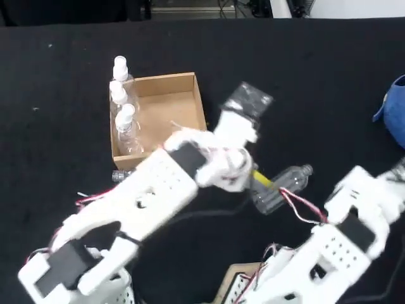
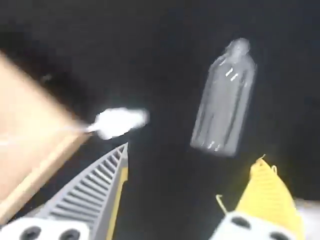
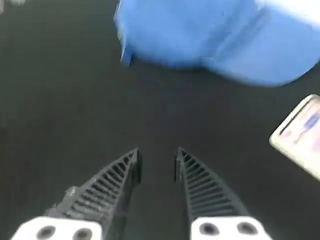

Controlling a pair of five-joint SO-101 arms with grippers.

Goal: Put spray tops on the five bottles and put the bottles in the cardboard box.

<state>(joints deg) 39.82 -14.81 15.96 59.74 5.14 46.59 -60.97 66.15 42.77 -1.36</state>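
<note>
The loose bottle [image 2: 224, 100] lies on its side on the black bench [image 1: 304, 63], just beyond the tips of the left fingers [image 2: 100, 185] and nearer the yellow one than the grey one. Those fingers are spread wide and grip nothing. That fits an approach, I judge: a gap wide enough to take the bottle's body across, with the bottle not yet between them. Its neck carries no top.

A white spray top [image 2: 120, 121] lies on the bench just ahead of the grey fingertip, with its thin tube pointing toward the box corner beside it. It probably waits there to be fitted to this bottle, within easy reach.

The cardboard box [image 1: 166, 81] sits open to the outer side of the grey finger. Three topped bottles [image 1: 118, 94] stand upright in a row against one of its walls, and the rest of its floor shows bare cardboard. Packing them along the wall likely saves room for the two still due.

The right fingers [image 3: 107, 185] hover low over bare bench, well apart from the bottle. A narrow gap shows between their tips and nothing is in it. A blue object [image 3: 215, 35] lies beyond them.
</note>
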